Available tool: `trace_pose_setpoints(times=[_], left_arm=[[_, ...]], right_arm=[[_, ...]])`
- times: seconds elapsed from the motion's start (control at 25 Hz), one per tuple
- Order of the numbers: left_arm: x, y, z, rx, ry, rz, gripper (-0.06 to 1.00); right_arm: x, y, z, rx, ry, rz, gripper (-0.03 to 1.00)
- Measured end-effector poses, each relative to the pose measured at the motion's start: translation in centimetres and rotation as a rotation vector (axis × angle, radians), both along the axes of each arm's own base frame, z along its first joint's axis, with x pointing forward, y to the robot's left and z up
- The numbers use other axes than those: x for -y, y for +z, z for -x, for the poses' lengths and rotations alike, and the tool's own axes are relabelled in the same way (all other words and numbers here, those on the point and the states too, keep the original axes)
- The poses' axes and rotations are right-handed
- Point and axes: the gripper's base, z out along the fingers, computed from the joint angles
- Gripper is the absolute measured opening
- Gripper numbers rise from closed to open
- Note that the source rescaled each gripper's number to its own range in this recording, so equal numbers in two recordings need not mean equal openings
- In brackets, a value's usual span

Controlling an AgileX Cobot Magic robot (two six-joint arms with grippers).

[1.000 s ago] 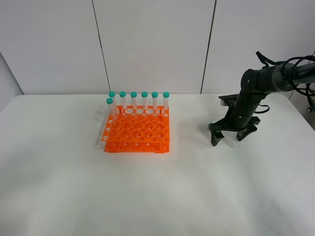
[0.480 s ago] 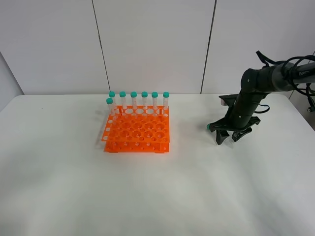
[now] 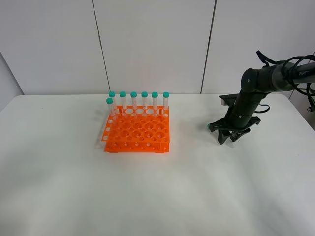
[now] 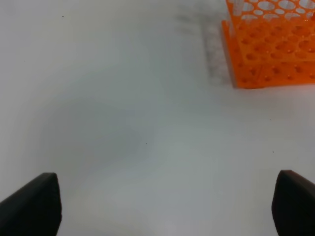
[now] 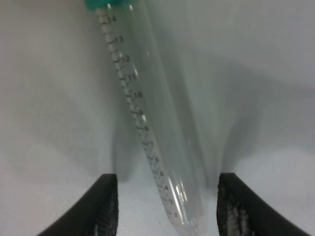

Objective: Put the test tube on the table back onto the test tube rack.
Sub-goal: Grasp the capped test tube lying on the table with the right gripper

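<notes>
The test tube [image 5: 147,108], clear with printed graduations and a teal cap [image 5: 101,4], lies on the white table [image 3: 147,196]. My right gripper [image 5: 167,206] straddles its tapered end, one finger on each side. A narrow gap of table shows between each finger [image 5: 106,206] and the tube. In the exterior high view the right gripper [image 3: 227,137] is down at the table at the right, with the teal cap [image 3: 210,126] poking out to its left. The orange test tube rack [image 3: 137,130] stands left of centre. My left gripper [image 4: 162,206] is open over bare table, near the rack's corner [image 4: 270,49].
Several teal-capped tubes [image 3: 139,101] stand upright along the rack's back row and left side. The rack's other holes show nothing in them. A white panelled wall runs behind the table. Cables hang by the right arm at the far right [image 3: 305,73].
The right gripper's fingers have drawn in from wide apart to close on either side of the tube. The left arm and the rack have not moved.
</notes>
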Motion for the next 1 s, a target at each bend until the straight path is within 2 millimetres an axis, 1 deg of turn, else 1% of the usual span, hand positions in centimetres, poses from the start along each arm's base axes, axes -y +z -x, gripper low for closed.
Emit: trace_pose_setpoints(times=[0.4,0.48,0.56,0.72,0.76,1.0], left_arm=[[0.00,0.00,0.00,0.000,0.000,0.000,1.00],[0.00,0.00,0.00,0.000,0.000,0.000,1.00],[0.00,0.00,0.00,0.000,0.000,0.000,1.00],[0.00,0.00,0.00,0.000,0.000,0.000,1.00],[0.00,0.00,0.00,0.000,0.000,0.000,1.00],[0.00,0.00,0.00,0.000,0.000,0.000,1.00]], right_arm=[[0.02,0.01,-0.05,0.005,0.002,0.002,0.40],[0.02,0.01,-0.05,0.005,0.002,0.003,0.39],[0.02,0.01,-0.05,0.005,0.002,0.003,0.30],[0.06,0.00,-0.04,0.005,0.005,0.007,0.03],[0.10,0.02,-0.05,0.005,0.009,0.013,0.00],[0.26,0.03,-0.02,0.001,0.024,0.034,0.00]])
